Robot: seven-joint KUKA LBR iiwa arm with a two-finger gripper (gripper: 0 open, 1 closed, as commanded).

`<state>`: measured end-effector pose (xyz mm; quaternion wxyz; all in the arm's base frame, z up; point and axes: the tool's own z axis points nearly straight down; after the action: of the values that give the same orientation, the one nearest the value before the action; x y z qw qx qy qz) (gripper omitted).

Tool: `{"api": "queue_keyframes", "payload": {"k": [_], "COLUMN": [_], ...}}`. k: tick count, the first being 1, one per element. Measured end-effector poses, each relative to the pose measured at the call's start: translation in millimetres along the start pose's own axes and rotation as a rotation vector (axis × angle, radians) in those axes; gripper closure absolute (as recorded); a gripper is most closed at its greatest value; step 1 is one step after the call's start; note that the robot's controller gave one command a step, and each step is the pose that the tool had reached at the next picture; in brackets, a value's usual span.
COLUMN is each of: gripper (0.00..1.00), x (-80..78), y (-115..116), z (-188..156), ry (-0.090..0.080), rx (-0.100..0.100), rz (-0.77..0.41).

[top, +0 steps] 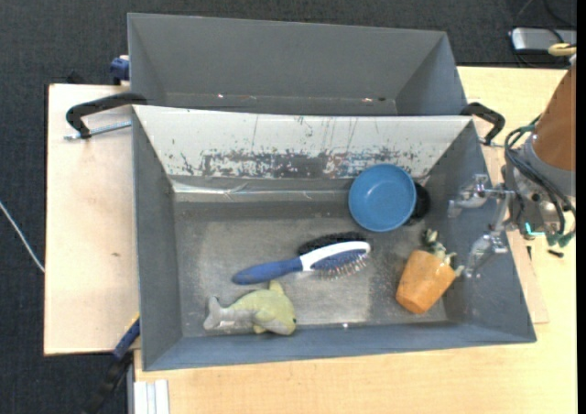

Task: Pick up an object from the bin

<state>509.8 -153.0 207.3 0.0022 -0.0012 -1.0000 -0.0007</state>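
Observation:
My gripper hangs over the bin's right wall, its two metal fingertips spread apart and nothing between them, so it is open. Just left of its lower fingertip lies an orange carrot-shaped toy with a small green top, in the bin's front right corner. A round blue bowl sits against the back wall, left of the upper fingertip, with a dark object tucked behind its right side.
A hairbrush with a blue handle and a white and black head lies across the middle of the floor. At the front left lies a yellow and grey plush animal. The arm comes in from the right.

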Motion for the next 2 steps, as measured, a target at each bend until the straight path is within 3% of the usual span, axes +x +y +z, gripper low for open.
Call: {"api": "queue_keyframes", "payload": {"k": [1, 2], "gripper": [0.0, 0.0], "x": [17.4, 14.0], "y": [-1, 33], "z": [138, 106], "ry": [-0.007, -0.012], "rx": [0.001, 0.004], "rz": [-0.313, -0.492]}}
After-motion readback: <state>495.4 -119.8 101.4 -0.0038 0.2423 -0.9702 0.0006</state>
